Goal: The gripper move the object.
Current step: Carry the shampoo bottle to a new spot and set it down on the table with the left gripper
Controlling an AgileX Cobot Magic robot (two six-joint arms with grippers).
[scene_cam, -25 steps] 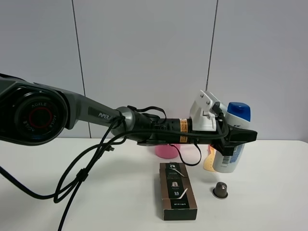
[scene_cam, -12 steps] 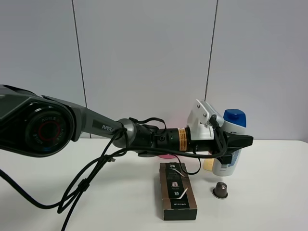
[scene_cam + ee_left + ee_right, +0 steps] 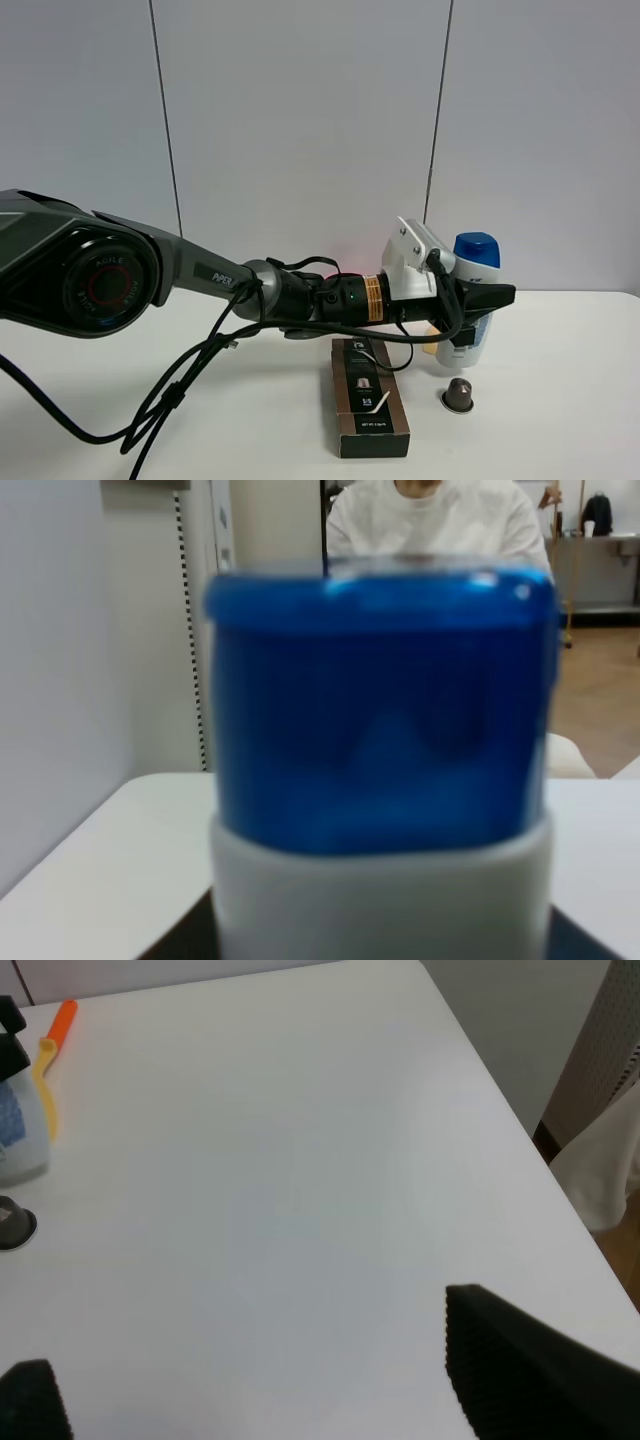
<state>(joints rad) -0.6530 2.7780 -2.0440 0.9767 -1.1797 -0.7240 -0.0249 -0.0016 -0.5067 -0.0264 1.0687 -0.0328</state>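
Observation:
The white shampoo bottle (image 3: 482,274) with a blue flip cap stands upright at the right of the table. Its base is at or just above the tabletop. My left gripper (image 3: 478,304) reaches across from the left and is shut on the bottle's body below the cap. The left wrist view is filled by the blue cap (image 3: 380,710). My right gripper (image 3: 270,1390) is open and empty over bare white table, with the bottle's base (image 3: 20,1145) off at the view's edge.
A dark brown box (image 3: 368,395) lies in front of the left arm. A small brown capsule (image 3: 459,394) sits just in front of the bottle. A yellow and orange tool (image 3: 52,1045) lies behind the bottle. The table's right edge (image 3: 520,1120) is near.
The left gripper has come down and slightly left with the bottle.

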